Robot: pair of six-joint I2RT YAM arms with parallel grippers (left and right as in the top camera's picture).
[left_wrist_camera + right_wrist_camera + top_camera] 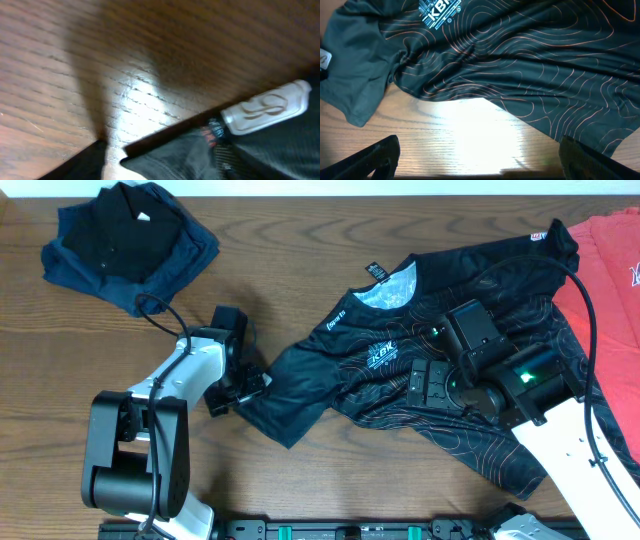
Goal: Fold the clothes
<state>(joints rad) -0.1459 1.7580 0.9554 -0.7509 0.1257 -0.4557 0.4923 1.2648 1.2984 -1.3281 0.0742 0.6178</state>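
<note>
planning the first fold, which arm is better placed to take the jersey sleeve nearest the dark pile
Left, likely: left gripper sits at that sleeve; right gripper hangs open over the jersey's middle.

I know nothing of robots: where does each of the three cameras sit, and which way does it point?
Overhead: fixed above the table, facing straight down on the jersey; left arm and right arm show.
Left wrist: low on the left gripper, facing wood and a jersey edge; a dark finger shows.
Right wrist: above the jersey, facing down; two dark fingertips show, wide apart.
Shared: overhead and right wrist both show the KBK logo.
</note>
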